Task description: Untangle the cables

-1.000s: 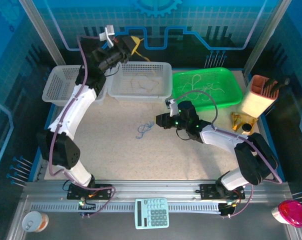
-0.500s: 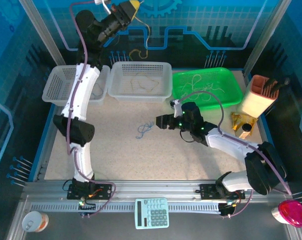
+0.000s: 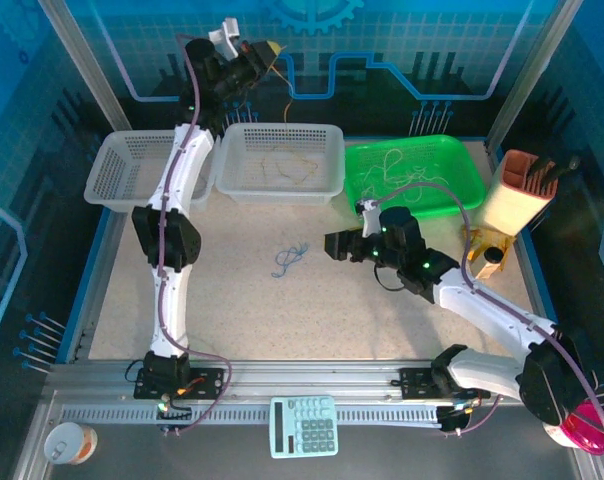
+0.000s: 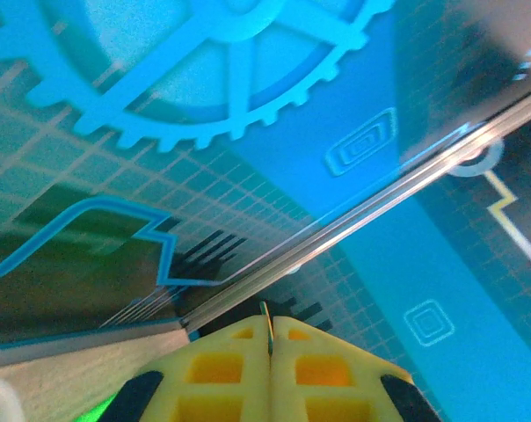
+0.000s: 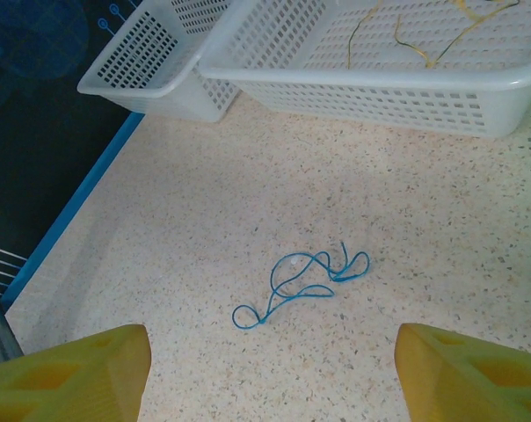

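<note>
"Two sets of fingers on the sheet. Left side first?"

"Left fingers (image 3: 267, 49) pressed together, pinching a thin tan cable (image 4: 266, 315). The wrist camera shows a sliver of it in the seam between them. Overhead, they are high at the far side, about twelve o'clock from the white basket (image 3: 272, 192), and the cable trails off them toward five o'clock."

"Right side?"

"Right fingers (image 3: 329, 246) spread wide over the desk (image 3: 232, 300), pointing to nine o'clock in the overhead view."

"Position of the blue cable (image 3: 288, 259) against them?"

"Lying loose on the desk in a few small loops, at nine o'clock from the right fingers, near but apart. From the right wrist it sits at twelve o'clock, centred ahead of the gap between the two tips, with the basket wall beyond it."

"Remaining cables?"

"Tan strands (image 3: 282, 168) inside the white basket. White strands (image 3: 402, 165) in the green tray (image 3: 452, 140), at one o'clock from the right fingers. Whether those strands cross or knot, cannot tell."
</note>
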Motion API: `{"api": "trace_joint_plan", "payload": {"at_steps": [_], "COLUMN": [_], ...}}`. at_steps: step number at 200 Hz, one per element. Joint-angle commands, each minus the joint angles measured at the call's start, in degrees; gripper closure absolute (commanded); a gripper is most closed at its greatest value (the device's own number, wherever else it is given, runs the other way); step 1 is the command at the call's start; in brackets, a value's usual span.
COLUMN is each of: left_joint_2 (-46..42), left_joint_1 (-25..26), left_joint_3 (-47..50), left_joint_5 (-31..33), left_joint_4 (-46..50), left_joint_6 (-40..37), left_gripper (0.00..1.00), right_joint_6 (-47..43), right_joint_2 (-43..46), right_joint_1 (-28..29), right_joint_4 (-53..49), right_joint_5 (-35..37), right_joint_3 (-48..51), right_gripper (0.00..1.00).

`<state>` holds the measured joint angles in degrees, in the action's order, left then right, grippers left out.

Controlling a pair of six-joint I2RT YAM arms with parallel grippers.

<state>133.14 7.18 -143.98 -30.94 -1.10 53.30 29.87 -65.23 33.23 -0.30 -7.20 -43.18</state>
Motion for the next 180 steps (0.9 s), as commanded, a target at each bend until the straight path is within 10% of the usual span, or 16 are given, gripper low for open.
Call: {"api": "trace_joint_plan", "payload": {"at_steps": [1, 44, 135, 180], "left_joint_2": [-0.3, -0.3, -13.4, -21.3], "left_joint_1": [-0.1, 0.1, 0.1, 0.2], "left_joint_3": [2.5, 8.6, 24.0, 24.1], "left_joint_5": [-0.2, -0.8, 11.8, 10.9], "left_joint_4": [-0.9, 1.8, 16.5, 19.3], "left_joint_6": [-3.1, -5.9, -22.7, -23.6], "left_gripper": [1.00, 0.95, 0.01, 0.01], "right_joint_6": [-1.2, -0.9, -2.0, -3.0], "right_joint_2": [1.1, 1.2, -2.8, -8.1], "right_joint_1": [-0.5, -0.5, 1.2, 3.6], "right_joint_4": [-2.8, -3.0, -5.5, -7.6], "right_joint_5": [1.2, 1.4, 3.5, 5.9], "right_joint_3": [0.3, 0.2, -2.6, -5.4], "right_gripper": [0.26, 0.26, 0.26, 0.26]}}
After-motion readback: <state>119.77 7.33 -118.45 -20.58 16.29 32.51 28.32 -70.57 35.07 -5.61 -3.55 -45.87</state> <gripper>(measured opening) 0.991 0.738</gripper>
